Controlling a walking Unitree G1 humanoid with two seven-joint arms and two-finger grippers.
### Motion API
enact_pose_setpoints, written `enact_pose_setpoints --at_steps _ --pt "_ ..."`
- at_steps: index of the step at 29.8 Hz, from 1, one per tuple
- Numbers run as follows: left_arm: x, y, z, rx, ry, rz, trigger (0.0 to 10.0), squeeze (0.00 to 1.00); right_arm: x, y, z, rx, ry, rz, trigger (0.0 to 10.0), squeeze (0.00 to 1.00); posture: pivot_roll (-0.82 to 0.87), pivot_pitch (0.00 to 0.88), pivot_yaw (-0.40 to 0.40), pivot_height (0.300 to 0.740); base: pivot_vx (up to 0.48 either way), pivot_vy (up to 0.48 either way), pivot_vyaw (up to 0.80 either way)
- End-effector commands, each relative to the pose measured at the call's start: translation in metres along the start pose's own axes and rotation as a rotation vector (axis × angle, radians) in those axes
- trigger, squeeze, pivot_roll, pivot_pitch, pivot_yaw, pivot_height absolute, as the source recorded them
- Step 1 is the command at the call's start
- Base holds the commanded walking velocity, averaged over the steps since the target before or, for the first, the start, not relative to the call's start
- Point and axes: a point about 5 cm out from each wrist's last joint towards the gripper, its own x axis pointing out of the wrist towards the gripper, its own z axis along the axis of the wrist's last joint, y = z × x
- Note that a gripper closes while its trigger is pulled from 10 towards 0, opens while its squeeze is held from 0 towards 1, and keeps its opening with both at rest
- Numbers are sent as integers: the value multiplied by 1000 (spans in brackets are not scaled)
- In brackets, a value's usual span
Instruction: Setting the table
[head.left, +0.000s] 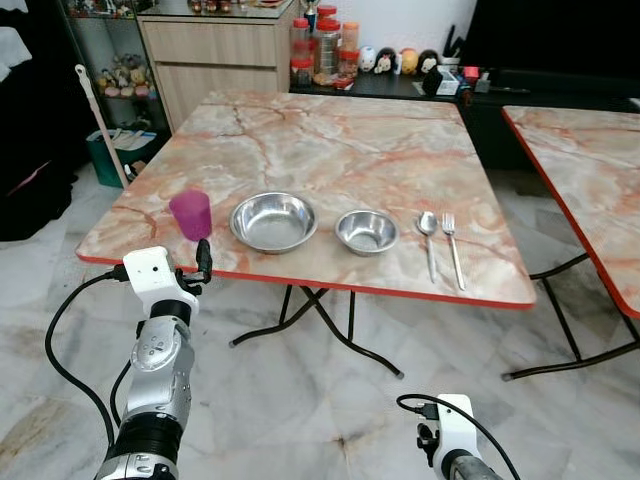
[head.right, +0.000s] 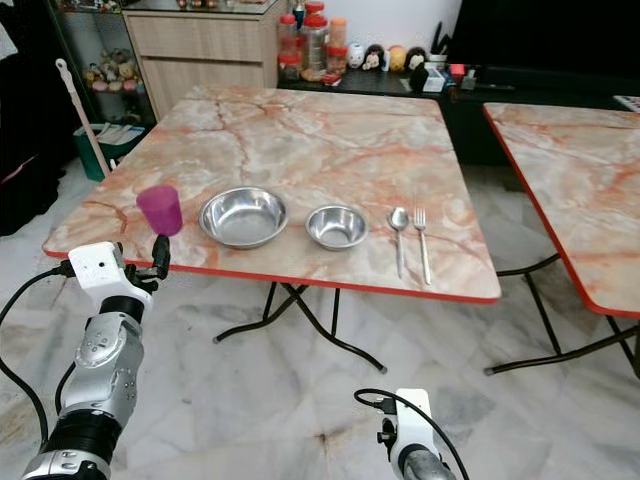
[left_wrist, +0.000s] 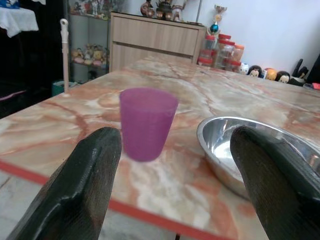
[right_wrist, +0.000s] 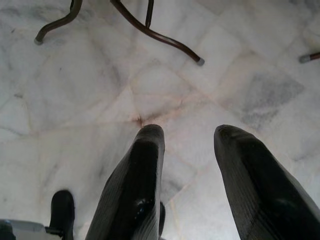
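Left wrist view, left tool (left_wrist: 170, 185) spread before purple cup (left_wrist: 147, 122), large bowl (head.left: 273, 221) beside, right tool (right_wrist: 192, 180) spread over floor.

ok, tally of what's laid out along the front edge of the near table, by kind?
Purple plastic cup: 1
Steel bowls: 2, a larger one and a smaller one
Spoon: 1
Fork: 1
Total: 5 items, in one row. The left hand hovers open just short of the cup.
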Motion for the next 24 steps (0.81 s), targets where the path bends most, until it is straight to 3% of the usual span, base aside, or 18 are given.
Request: enact_pose_setpoints --at_steps 1,15,20,24 --pt "4 -3 7 -7 -27 -12 10000 0 1 -2 4 1 -11 -10 10000 0 23 0 -26 732 435 0 0" --pt "5 -2 17 -14 -61 -18 10000 0 0 -1 2 -6 -6 -5 10000 0 27 0 -26 732 415 0 0" --pt "1 -1 22 -42 -74 -22 10000 0 0 1 1 -7 -3 0 10000 0 27 0 -22 732 0 0 0" --pt "-12 -6 27 -129 -75 -55 10000 0 0 1 -1 -10 0 1 10000 0 28 0 -19 732 0 0 0"
